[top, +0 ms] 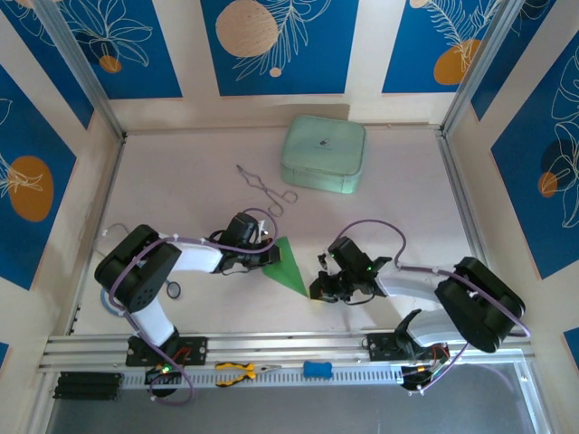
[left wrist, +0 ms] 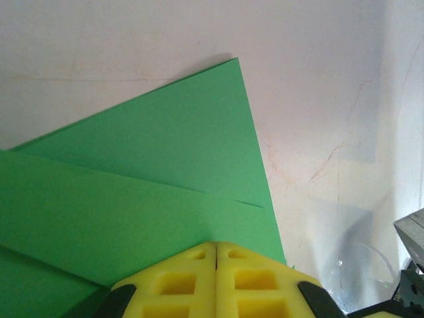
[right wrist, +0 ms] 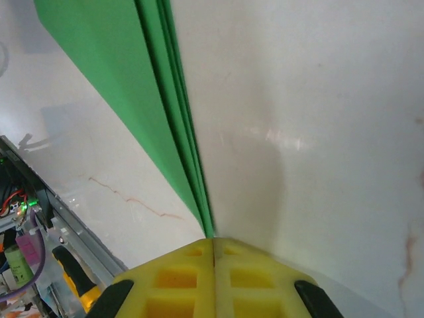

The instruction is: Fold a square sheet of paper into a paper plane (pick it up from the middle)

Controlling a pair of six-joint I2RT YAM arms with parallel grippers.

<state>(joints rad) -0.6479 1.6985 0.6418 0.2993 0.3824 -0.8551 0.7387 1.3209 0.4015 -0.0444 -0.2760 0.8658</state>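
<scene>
View from above
Table: a pale table (top: 181, 199) with blue patterned walls around it.
Paper: the folded green paper (top: 289, 265) lies near the middle of the table, between the two arms. It looks like a long triangle, wide at the far end, with its point toward the near right.
Left claw: the left claw (top: 269, 256) is at the left edge of the paper. From here I cannot tell how its fingers stand.
Right claw: the right claw (top: 318, 289) is at the pointed near tip of the paper.
Other things: a mint-green case (top: 324, 155) is at the far side, well apart from the paper. Thin metal tongs (top: 261, 187) lie between the case and the left arm. On the near rail are pliers (top: 237, 372) with yellow handles and a small blue piece (top: 317, 369).

Left wrist view
Left claw: the yellow fingers of the left claw (left wrist: 215, 246) are pressed together, no gap between them.
Paper: the green paper (left wrist: 146, 172) lies flat on the table (left wrist: 311, 79) with layers one over another. The finger tips are over its near edge; if they touch it, I cannot tell.

Right wrist view
Right claw: the right claw (right wrist: 213, 242) has its yellow fingers together, clamped on the paper's tip.
Paper: the green paper (right wrist: 112, 73) runs away from the claw, and its thin stacked edges go straight into the line between the fingers.
Table: the pale table (right wrist: 298, 99) is behind the paper.
</scene>
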